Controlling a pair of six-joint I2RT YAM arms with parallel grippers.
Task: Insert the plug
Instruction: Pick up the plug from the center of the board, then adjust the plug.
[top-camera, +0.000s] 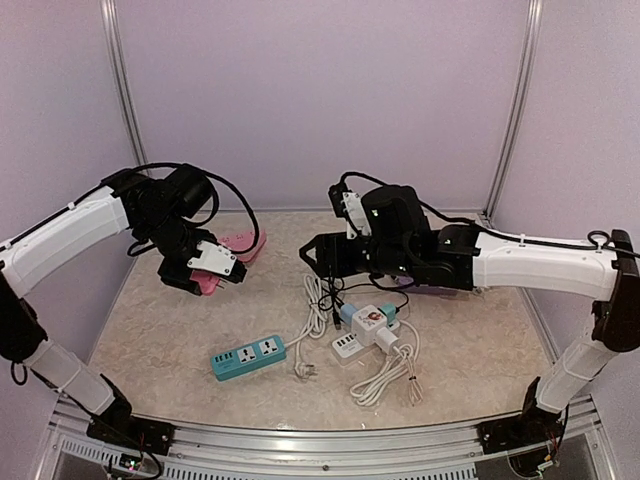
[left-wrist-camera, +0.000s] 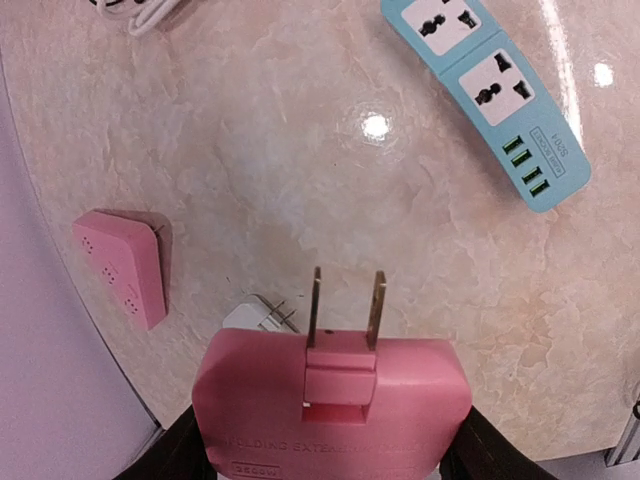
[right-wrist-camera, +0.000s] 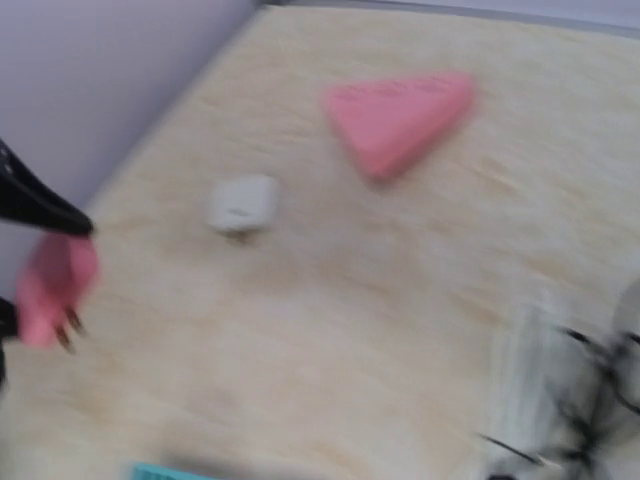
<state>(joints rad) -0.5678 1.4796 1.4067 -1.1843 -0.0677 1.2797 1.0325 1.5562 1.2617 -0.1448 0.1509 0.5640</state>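
Observation:
A pink flat plug (left-wrist-camera: 335, 400) with two brass prongs (left-wrist-camera: 345, 305) pointing away from the camera is clamped in my left gripper (left-wrist-camera: 325, 450), whose black fingers (left-wrist-camera: 165, 452) press its two sides. From above, that gripper (top-camera: 203, 268) holds the plug (top-camera: 208, 283) over the table's left side. The teal power strip (top-camera: 248, 357) lies flat near the front, also seen ahead of the prongs (left-wrist-camera: 490, 90). My right gripper (top-camera: 318, 257) hovers mid-table, open and empty. The right wrist view is blurred and does not show its own fingers.
A second pink triangular adapter (top-camera: 246, 245) lies at the back left (left-wrist-camera: 125, 265). A small white plug (left-wrist-camera: 255, 313) rests under the held one. White cables (top-camera: 385, 375) and a white socket cube (top-camera: 365, 328) lie right of the strip.

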